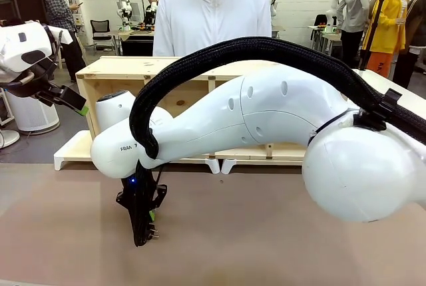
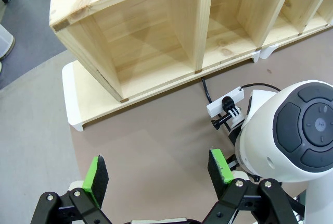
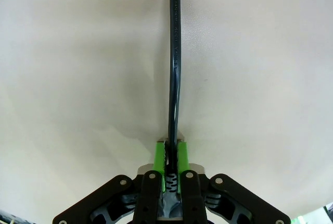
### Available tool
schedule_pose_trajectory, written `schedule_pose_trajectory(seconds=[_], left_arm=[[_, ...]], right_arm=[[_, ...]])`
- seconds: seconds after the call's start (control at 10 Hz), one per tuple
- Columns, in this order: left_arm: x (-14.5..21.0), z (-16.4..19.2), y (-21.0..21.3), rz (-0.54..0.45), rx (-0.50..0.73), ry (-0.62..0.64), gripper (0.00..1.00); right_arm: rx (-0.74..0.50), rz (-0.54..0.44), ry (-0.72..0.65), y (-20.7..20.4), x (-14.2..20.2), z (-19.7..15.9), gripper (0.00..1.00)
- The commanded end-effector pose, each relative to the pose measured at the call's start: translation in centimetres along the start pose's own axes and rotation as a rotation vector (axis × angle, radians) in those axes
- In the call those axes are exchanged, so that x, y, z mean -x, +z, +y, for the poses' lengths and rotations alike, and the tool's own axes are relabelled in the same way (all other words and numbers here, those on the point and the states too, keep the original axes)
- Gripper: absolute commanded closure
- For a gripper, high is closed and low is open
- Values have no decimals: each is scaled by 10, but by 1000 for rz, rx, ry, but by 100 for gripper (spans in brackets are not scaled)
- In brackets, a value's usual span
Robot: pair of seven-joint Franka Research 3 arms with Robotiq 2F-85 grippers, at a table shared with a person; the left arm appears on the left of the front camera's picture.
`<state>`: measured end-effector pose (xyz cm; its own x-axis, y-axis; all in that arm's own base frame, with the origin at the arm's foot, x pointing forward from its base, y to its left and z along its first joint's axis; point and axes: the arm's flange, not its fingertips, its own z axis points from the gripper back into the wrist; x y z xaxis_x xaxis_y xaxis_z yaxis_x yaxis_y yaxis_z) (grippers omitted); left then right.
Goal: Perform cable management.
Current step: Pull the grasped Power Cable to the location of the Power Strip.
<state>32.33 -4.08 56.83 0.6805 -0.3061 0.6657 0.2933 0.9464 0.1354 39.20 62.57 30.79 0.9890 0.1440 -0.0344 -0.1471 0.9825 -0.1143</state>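
Left claw (image 2: 157, 169) hanging spread and empty; right claw (image 3: 172, 151) pinching a long thin black rubber power cord (image 3: 174, 52) down at the tabletop.

At the left, the left claw is hovering raised, green pads wide apart, looking down at a pale wooden compartment shelf (image 2: 156, 36). Toward the middle, the right arm is spanning the brown table (image 1: 266, 246) and pointing its claw straight down, pads pressed together on the cord, which is rising up from the fingertips. A person in a white hooded top (image 1: 213, 13) is standing behind the shelf. The gathering step seems to be in hand: the cord is gripped but not yet tidied. The next move is likely calling for a slow pull or lift along the cord's line, with a grip firm enough that the smooth rubber is not slipping out.
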Motion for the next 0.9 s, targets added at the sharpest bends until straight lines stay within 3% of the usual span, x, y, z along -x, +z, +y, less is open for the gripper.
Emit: schedule_pose_trajectory(seconds=[0.0, 0.6, 0.7, 0.8], left_arm=[[0, 1, 0, 0, -1, 8, 0], [0, 1, 0, 0, -1, 8, 0], [0, 1, 0, 0, -1, 8, 0], [0, 1, 0, 0, -1, 8, 0]], right_arm=[[2, -1, 1, 0, 1, 1, 100], [2, -1, 1, 0, 1, 1, 100], [0, 0, 0, 0, 0, 0, 89], [17, 14, -17, 6, 6, -6, 89]])
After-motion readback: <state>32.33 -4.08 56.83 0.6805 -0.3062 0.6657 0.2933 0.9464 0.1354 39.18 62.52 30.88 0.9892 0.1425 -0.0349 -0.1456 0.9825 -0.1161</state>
